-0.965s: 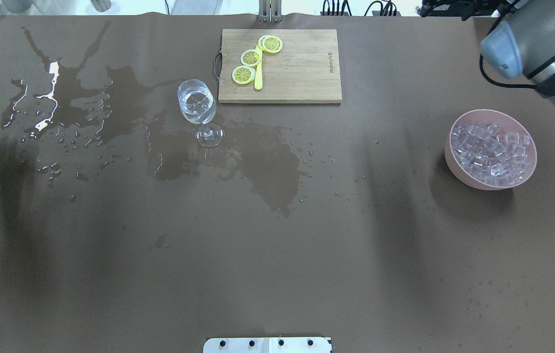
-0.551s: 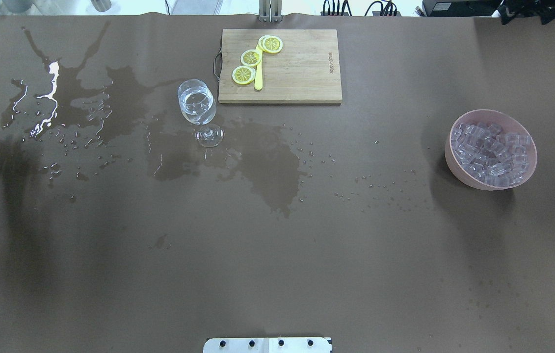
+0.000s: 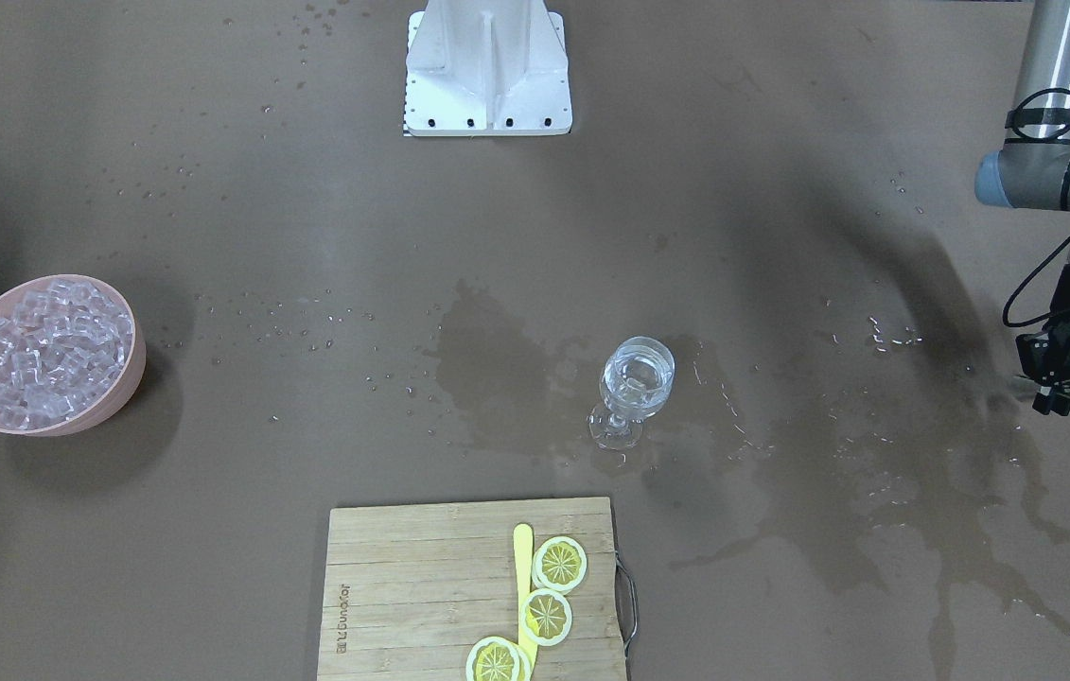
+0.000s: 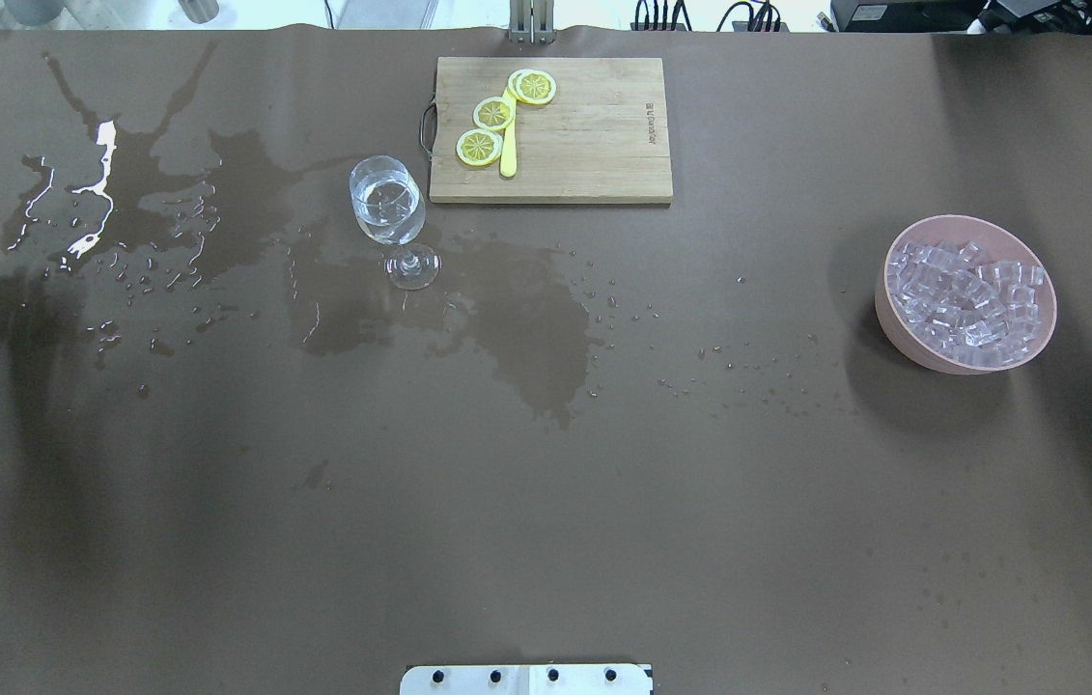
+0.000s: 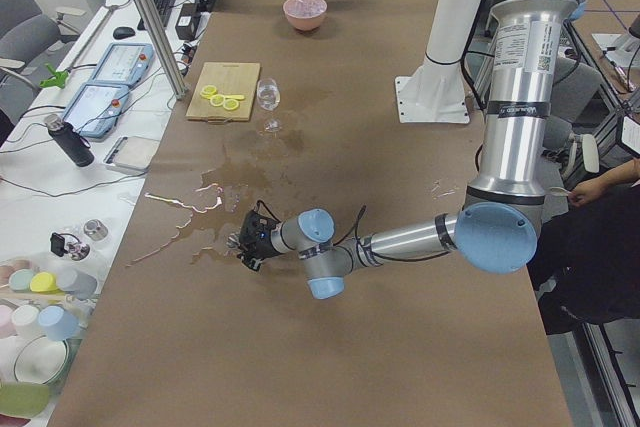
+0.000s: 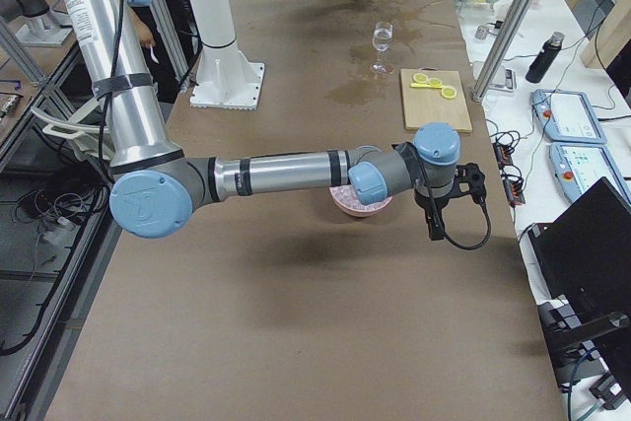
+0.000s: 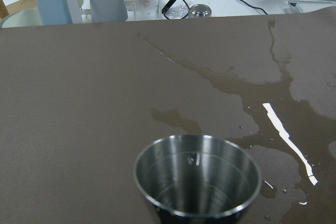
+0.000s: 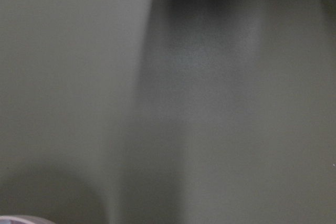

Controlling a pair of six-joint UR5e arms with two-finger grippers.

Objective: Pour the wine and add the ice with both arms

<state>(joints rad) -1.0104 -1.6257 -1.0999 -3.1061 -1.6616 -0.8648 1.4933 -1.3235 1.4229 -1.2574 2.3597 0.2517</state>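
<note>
L gripper (image 3: 1069,390) is closed tight on a small steel cup (image 7: 197,182), low over the wet table (image 4: 546,541) at its L end; the cup looks empty. R gripper (image 6: 435,227) hangs near the pink bowl (image 4: 898,338) of ice (image 4: 966,294); its fingers are apart. Wine (image 4: 385,208) is in the glass (image 4: 412,267) beside the board (image 4: 594,145), w/ puddles (image 4: 526,328) around.

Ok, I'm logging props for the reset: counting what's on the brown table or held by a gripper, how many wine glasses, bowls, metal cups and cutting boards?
wine glass: 1
pink bowl: 1
metal cup: 1
cutting board: 1
Total: 4
</note>
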